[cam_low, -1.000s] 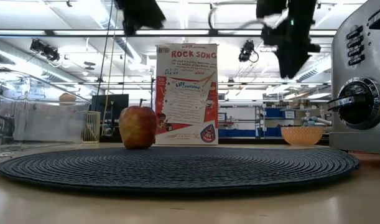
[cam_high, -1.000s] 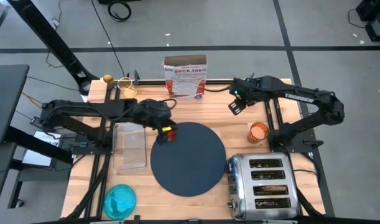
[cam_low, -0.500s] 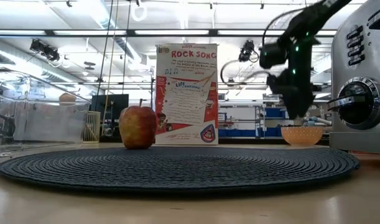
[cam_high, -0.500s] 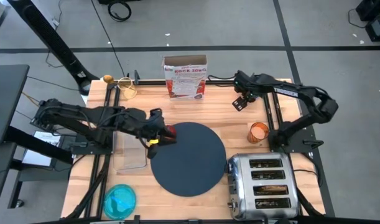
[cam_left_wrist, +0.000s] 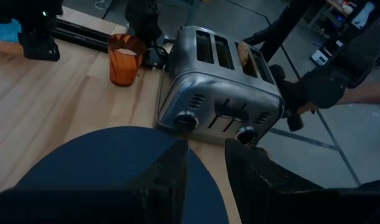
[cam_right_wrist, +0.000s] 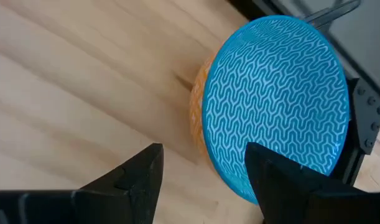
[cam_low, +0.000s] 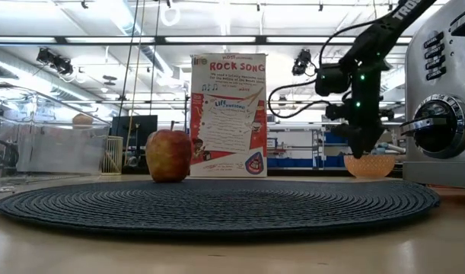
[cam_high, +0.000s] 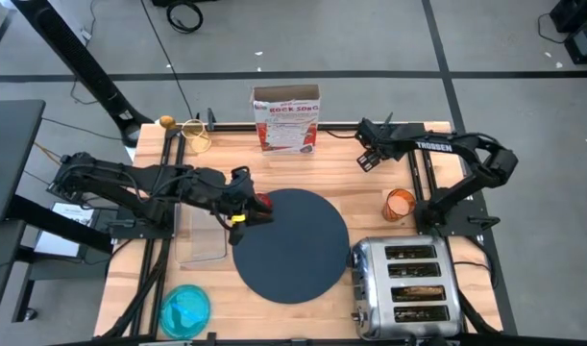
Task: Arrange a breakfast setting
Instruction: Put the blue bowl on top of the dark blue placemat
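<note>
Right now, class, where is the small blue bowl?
The small blue bowl sits on the table's far right part, just ahead of the right gripper, whose open fingers point at it; in the low view it shows beside the toaster.

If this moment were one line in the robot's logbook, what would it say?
apple: on mat edge | left gripper: open, beside apple | right gripper: open, over blue bowl | toast: in toaster

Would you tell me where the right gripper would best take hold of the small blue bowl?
Probably the rim, from above: the small blue bowl sits upright and looks wider than the open right gripper over it, so one finger inside and one outside its thin wall. The left gripper waits by the apple.
</note>
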Action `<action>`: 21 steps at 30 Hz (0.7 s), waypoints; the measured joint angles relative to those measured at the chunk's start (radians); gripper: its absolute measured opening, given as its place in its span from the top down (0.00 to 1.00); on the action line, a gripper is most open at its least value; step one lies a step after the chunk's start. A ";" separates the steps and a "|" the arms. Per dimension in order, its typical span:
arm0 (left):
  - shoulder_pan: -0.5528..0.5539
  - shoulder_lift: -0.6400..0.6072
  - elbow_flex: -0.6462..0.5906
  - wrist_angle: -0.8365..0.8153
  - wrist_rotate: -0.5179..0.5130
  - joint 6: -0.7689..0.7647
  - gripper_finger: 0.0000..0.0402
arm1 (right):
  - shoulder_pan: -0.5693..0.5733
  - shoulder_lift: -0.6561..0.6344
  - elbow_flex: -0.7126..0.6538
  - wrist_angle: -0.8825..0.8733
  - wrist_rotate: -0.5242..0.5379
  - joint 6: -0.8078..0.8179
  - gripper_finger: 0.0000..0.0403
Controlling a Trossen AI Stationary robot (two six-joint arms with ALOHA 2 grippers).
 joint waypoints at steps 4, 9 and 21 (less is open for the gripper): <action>0.000 0.000 0.000 0.006 0.000 -0.024 0.72 | 0.010 0.002 -0.048 0.085 0.058 0.022 0.43; 0.000 0.000 0.000 0.006 0.000 -0.039 0.72 | 0.011 0.001 -0.083 0.126 0.076 0.034 0.47; 0.000 0.000 0.000 0.006 0.000 -0.050 0.72 | 0.029 0.000 -0.120 0.103 -0.125 0.076 0.63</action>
